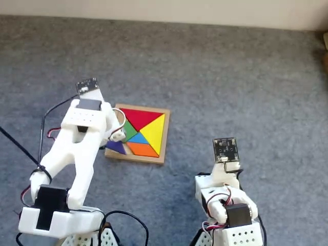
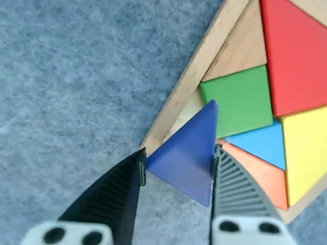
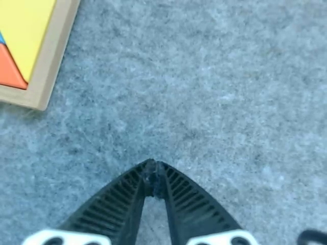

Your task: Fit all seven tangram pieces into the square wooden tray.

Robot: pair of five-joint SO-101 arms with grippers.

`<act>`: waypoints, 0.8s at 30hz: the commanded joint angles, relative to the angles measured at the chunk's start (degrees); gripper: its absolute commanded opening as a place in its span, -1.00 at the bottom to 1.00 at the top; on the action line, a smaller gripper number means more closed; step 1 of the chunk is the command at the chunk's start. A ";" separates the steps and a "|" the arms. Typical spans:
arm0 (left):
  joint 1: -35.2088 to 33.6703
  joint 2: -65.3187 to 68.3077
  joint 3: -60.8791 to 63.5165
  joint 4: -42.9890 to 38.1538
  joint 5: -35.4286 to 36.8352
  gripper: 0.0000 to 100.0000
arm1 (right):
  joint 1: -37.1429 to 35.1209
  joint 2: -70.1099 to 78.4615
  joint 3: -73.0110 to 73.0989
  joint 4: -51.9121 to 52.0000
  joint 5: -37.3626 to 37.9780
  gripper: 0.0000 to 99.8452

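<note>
**7 pieces in sight, 1 at risk of jamming**

The left gripper (image 2: 179, 153) has its fingers pinching the dark blue triangle (image 2: 186, 158) by 2 of its sides. The piece straddles a corner of the wooden tray (image 2: 189, 77). Its tip points over a bare patch beside the green square (image 2: 237, 102), and its wide end hangs outside over the grey surface (image 2: 76, 76). Whether it touches the rim, I cannot tell.

The main risk is a snag. The triangle looks turned against the gap it must fill, so lowering it as it sits would likely land it on the rim or on the green square's edge. Letting go there would leave it perched and tilted. Pressing harder could shove the tray across the surface, since nothing pins it down, or lever the neighbouring pieces up out of place. Turning it to line up before lowering seems the safer course.

The right gripper (image 3: 152, 171) hangs above the surface away from the tray, its fingers pressed together on nothing.

Counted:
- 2 arms and 1 tray.
- 7 pieces: 1 red triangle (image 2: 296, 51), 1 yellow triangle (image 2: 306, 148), 1 green square, 1 light blue triangle (image 2: 260, 143), 1 orange piece (image 2: 255, 173), 1 dark blue triangle, 1 plain wood-coloured triangle.
- 6 pieces lie in the tray and 1 is in the grasp.
- 1 bare patch of tray floor.

I can find all 7 pieces.
</note>
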 commanded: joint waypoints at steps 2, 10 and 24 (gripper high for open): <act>1.89 -2.59 0.66 -2.81 2.99 -0.84 | 0.57 -0.84 8.75 -0.13 -0.53 -0.97; 1.71 -2.51 0.75 -2.55 11.25 -0.59 | 0.57 -0.84 8.75 -0.13 -0.53 -0.97; 1.63 -3.12 0.31 -1.05 13.80 -0.50 | 0.57 -0.84 8.75 -0.13 -0.53 -0.97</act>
